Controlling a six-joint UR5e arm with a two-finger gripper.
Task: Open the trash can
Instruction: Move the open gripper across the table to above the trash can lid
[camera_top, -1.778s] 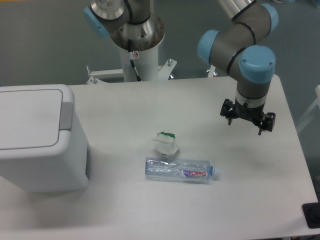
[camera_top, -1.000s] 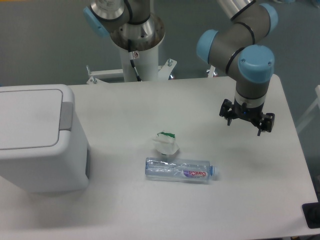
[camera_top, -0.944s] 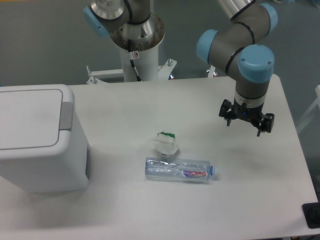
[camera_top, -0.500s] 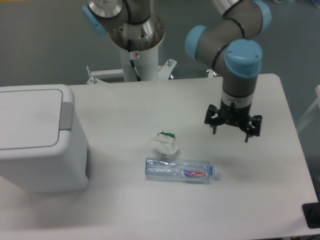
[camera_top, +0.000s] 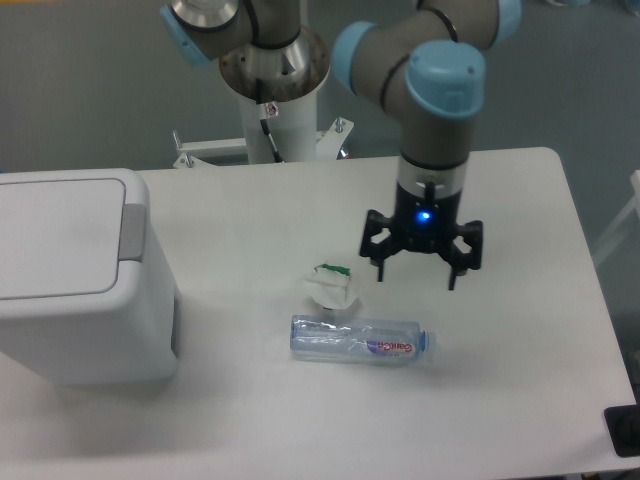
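Observation:
The trash can (camera_top: 80, 290) is a big white boxy bin at the left edge of the table. Its flat lid (camera_top: 55, 235) lies shut, with a grey tab (camera_top: 132, 231) on the right rim. My gripper (camera_top: 417, 277) hangs over the middle of the table, well to the right of the bin. It is open, its two black fingers spread wide with nothing between them. A blue light glows on its body.
A crumpled white wrapper with green print (camera_top: 331, 286) lies just left of the gripper. A clear plastic bottle (camera_top: 360, 340) lies on its side below it. The arm's base column (camera_top: 272, 80) stands at the table's back edge.
The arm has swung left, carrying the gripper from the table's right side to above its middle, close to the wrapper and bottle. The bin's lid has stayed shut.

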